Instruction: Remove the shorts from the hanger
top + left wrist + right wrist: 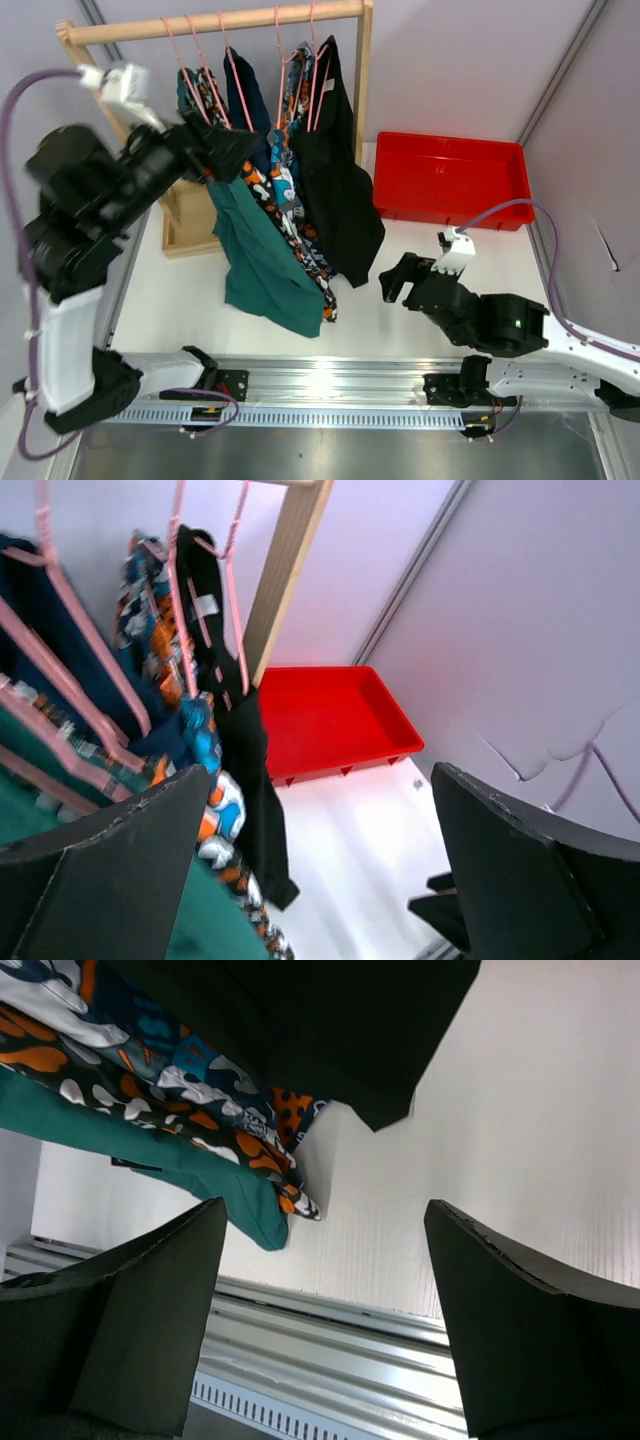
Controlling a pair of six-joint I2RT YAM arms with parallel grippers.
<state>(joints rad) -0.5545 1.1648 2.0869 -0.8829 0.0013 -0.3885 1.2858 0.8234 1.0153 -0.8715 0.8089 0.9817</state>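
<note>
Entries as I logged them from the remote station.

1. Wooden rack (215,22), standing at the far left of the white table (180,300). Pink hangers (110,662) hung along its rail.
2. Shorts, five pairs, all on the hangers:
   - orange-camo pair (205,92), second from left and mostly hidden
   - navy pair (246,100)
   - teal-green pair (262,262), hanging lowest
   - blue-orange-white patterned pair (288,190)
   - black pair (340,200), rightmost
3. Left gripper (232,150), raised to the top of the teal-green pair. Its jaws were spread wide with nothing between them. I could not tell whether it touched the cloth.
4. Right gripper (395,278), low over the table just right of the black pair's hem and apart from it. Its jaws were parted and held nothing.
5. Red bin (450,185), on the table right of the rack.
</note>
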